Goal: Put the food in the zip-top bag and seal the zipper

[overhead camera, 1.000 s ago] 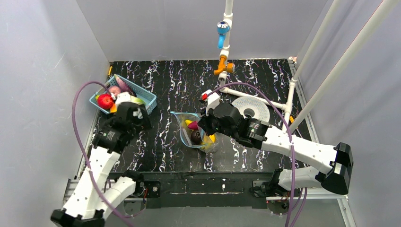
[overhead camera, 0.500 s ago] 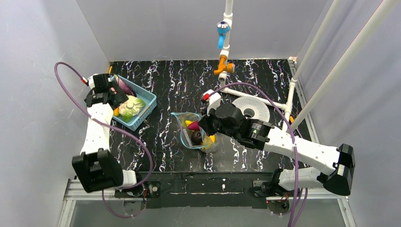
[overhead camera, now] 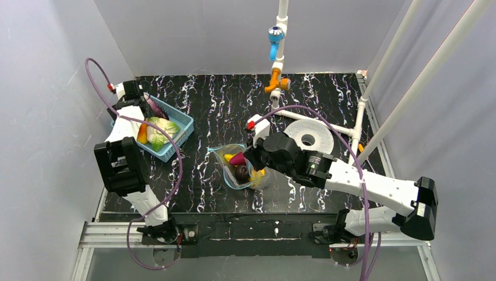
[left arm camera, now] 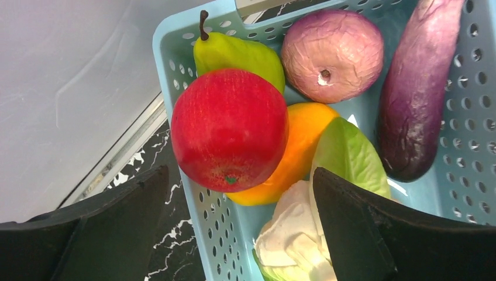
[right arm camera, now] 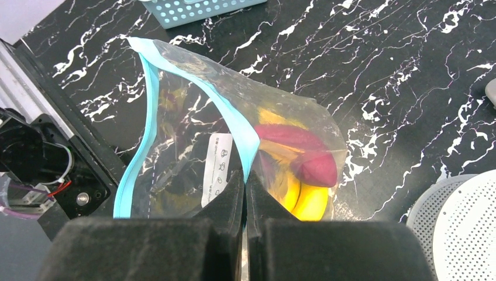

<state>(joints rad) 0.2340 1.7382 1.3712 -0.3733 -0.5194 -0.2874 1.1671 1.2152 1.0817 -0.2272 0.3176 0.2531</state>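
Far-left corner of bench (overhead camera: 222, 105): blue basket (left arm camera: 169, 58) noted. The left end effector (left arm camera: 238, 175) is held above it, jaws spread wide, nothing gripped. In the basket a red apple (left arm camera: 229, 130) is seen lying on an orange piece (left arm camera: 304, 146), with a green pear (left arm camera: 237, 54) just behind the apple. A pale purple onion (left arm camera: 332, 55) and a dark purple eggplant (left arm camera: 418, 93) are recorded along the far side, and a leafy cabbage (left arm camera: 327, 193) beside the orange piece.

Middle of bench, toward the near edge: clear bag (right arm camera: 175, 164), mouth open, white label (right arm camera: 217, 170) visible. The teal zipper (right arm camera: 231, 117) is unsealed, its two strips apart. The right end effector (right arm camera: 245, 181) is closed on the bag's rim at the zipper strip. Inside the bag a yellow banana (right arm camera: 304, 202) and a dark red piece (right arm camera: 310, 161) are seen, touching.

Right side of bench: white perforated disc (overhead camera: 309, 136), apart from the bag.
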